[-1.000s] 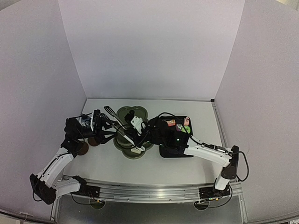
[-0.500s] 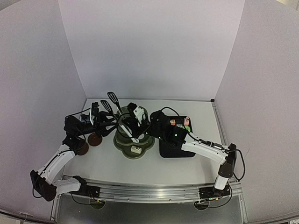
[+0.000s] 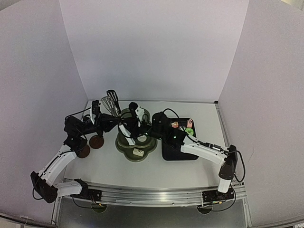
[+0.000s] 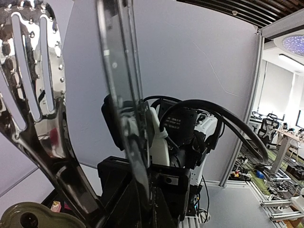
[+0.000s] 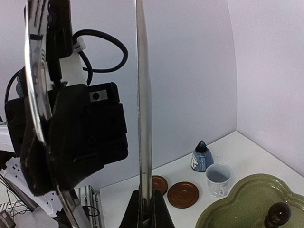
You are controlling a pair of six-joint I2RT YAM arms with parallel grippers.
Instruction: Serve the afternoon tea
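The worry is two arms on one tool: the left gripper [image 3: 102, 122] and right gripper [image 5: 145, 211] both look clenched on the metal tongs [image 3: 110, 102]. If either arm pulls, I'd expect the tongs to twist loose onto the green stand [image 3: 124, 148]. Both arms reach inward over the stand near the table's back-left, tongs' heads up. Most cakes [image 3: 183, 126] sit on the black tray [image 3: 178, 154] beside it.

Top external: high, behind arm bases at bottom edge, angled down over the whole worktop [image 3: 190, 166]. Left wrist: very close, tilted up along tongs [image 4: 33, 95], facing right arm [image 4: 183, 128]. Right wrist: close, facing left arm [image 5: 85, 128]. Both wrist views share tongs and stand [image 5: 237, 204], at their lower corners.
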